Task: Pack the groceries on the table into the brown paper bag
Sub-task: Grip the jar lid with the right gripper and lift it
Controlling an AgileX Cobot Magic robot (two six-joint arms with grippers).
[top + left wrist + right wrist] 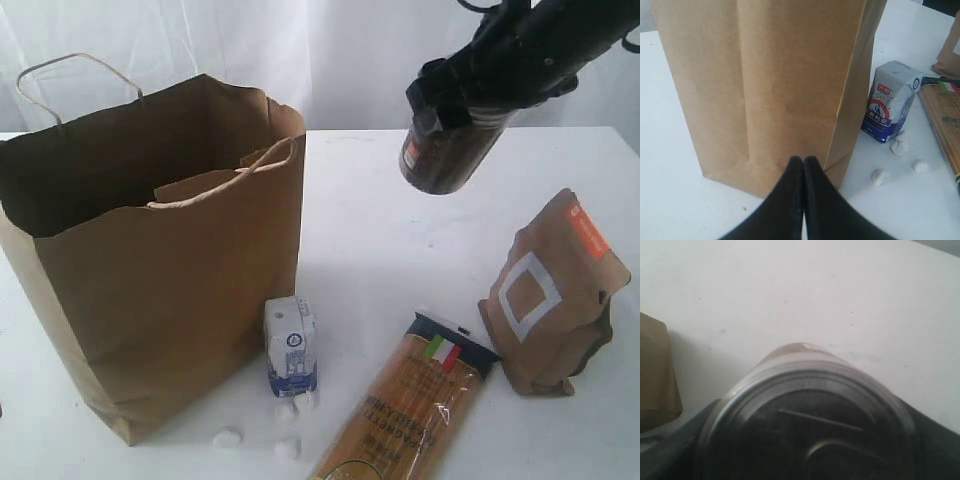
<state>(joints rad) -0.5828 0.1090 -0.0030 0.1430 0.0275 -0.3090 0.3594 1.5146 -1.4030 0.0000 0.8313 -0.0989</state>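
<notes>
The brown paper bag (150,250) stands open at the left of the white table (390,200). High above the table, right of the bag, my right gripper (450,115) is shut on the dark silver-lidded can (445,150), tilted; its lid (807,410) fills the right wrist view. On the table lie the white-blue carton (291,346), small white lumps (287,447), the spaghetti packet (410,405) and the brown pouch with a white square (550,295). My left gripper (804,161) is shut and empty, above the table in front of the bag, with the carton (889,102) beside.
White curtain behind the table. One of the bag's two loop handles (75,65) sticks up at its far rim; the other is folded down along the near rim. The pouch's corner (655,375) shows in the right wrist view.
</notes>
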